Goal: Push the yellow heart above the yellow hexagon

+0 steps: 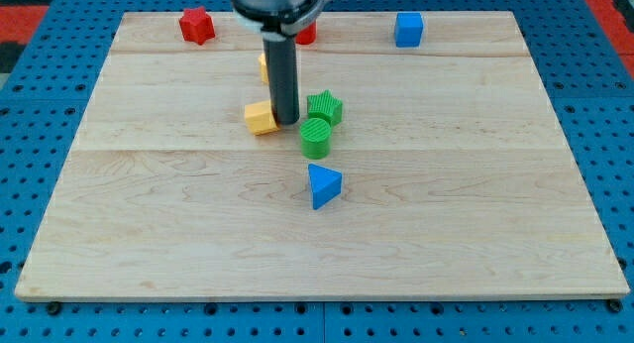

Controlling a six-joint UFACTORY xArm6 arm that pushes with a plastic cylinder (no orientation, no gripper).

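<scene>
My tip [286, 122] rests on the wooden board [149, 234], just right of a yellow block [261, 117] and touching or nearly touching it. That block's shape is hard to make out. A second yellow block [264, 67] shows only as a sliver behind the rod, higher in the view, so its shape is hidden. A green star [325, 107] sits just right of the tip. A green cylinder [315, 138] lies below and right of the tip.
A blue triangle [323, 185] lies below the green cylinder. A red star [197, 25] is at the top left. A red block [308, 33] is partly hidden behind the arm. A blue cube [408, 29] is at the top right.
</scene>
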